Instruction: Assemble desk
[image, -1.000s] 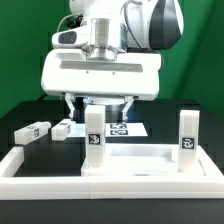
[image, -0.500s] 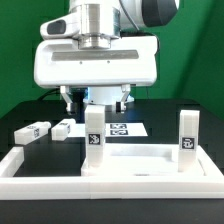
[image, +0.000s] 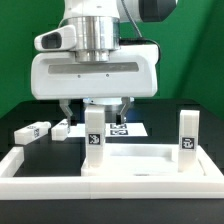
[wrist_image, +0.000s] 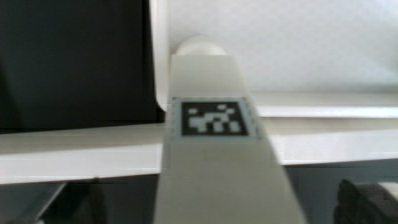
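The white desk panel (image: 135, 160) lies flat with its raised rim up. Two square leg posts stand upright on it, one at the exterior view's left (image: 93, 140) and one at its right (image: 187, 140), each with a black-and-white tag. My gripper (image: 96, 108) is open just above the left post, one finger on each side of its top. In the wrist view the tagged post (wrist_image: 215, 118) fills the middle, and my gripper (wrist_image: 201, 205) straddles it with gaps on both sides. Two loose legs (image: 32, 131) (image: 62, 128) lie on the table behind.
The low white U-shaped rail (image: 18, 165) runs along the front and the exterior view's right of the panel. The marker board (image: 128, 129) lies flat behind the posts, under the hand. Green backdrop behind.
The hand has shifted toward the exterior view's left, rising and then coming down, and is now centred over the left upright post. The jaws stay open. Nothing else moved.
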